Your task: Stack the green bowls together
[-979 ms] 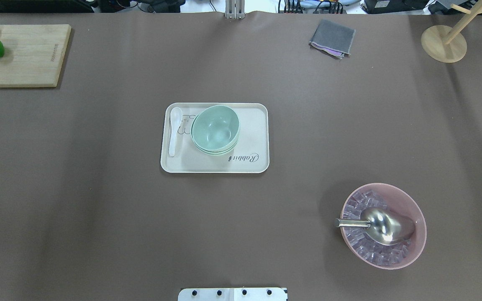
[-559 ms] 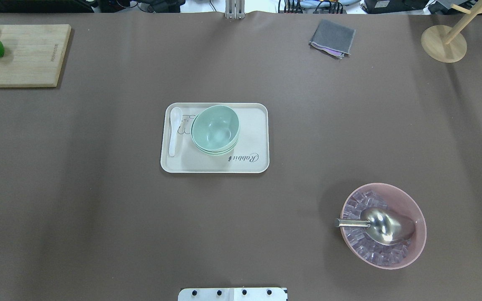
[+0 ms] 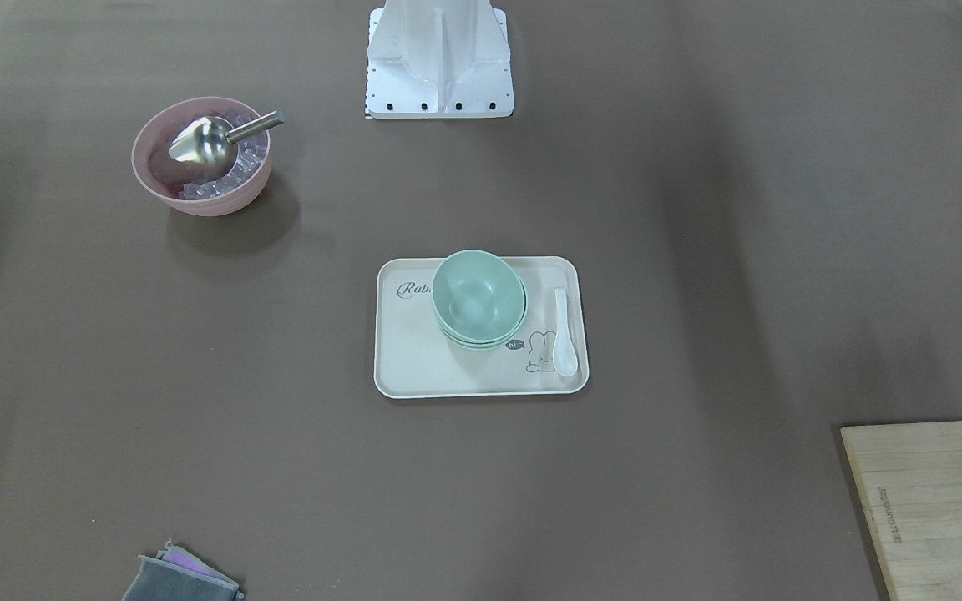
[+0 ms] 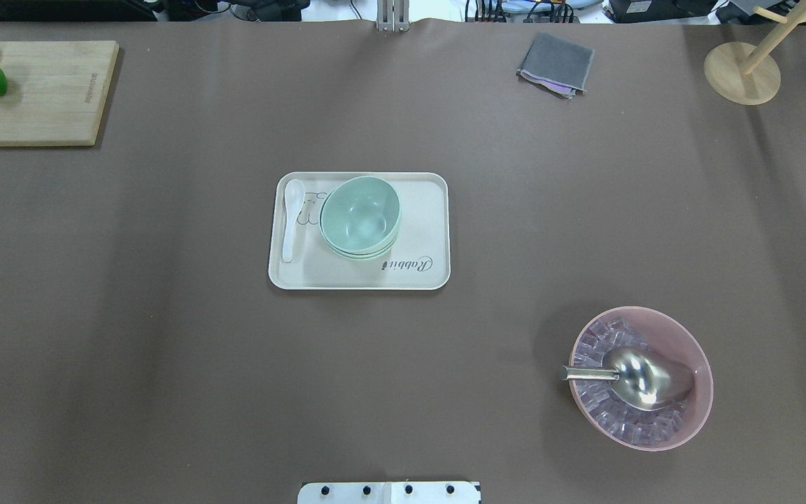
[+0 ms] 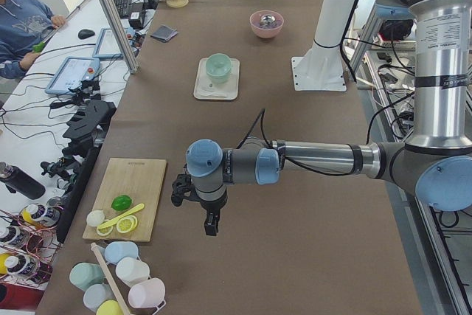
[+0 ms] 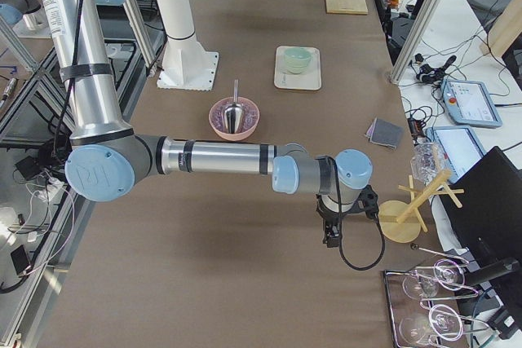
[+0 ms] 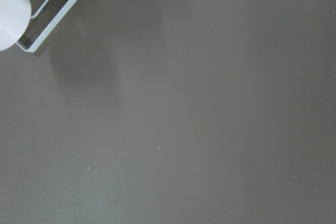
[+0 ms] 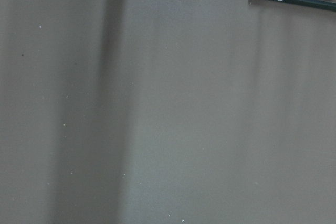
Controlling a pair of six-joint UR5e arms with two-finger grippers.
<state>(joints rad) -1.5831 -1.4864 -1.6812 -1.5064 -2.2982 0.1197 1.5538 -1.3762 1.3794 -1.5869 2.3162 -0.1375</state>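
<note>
The pale mint-green bowls (image 4: 360, 216) sit nested in one stack on a cream tray (image 4: 424, 231) at the table's middle. The stack also shows in the front view (image 3: 478, 299), the left view (image 5: 218, 67) and the right view (image 6: 298, 59). My left gripper (image 5: 210, 224) hangs over bare table at the left end, far from the stack. My right gripper (image 6: 332, 235) hangs over bare table at the right end, far from the stack. Both show only in the side views, so I cannot tell whether they are open or shut.
A white spoon (image 4: 292, 218) lies on the tray beside the stack. A pink bowl (image 4: 693, 350) with ice cubes and a metal scoop stands front right. A cutting board (image 4: 46, 91) with lime pieces, a grey cloth (image 4: 555, 64) and a wooden stand (image 4: 741, 73) line the back.
</note>
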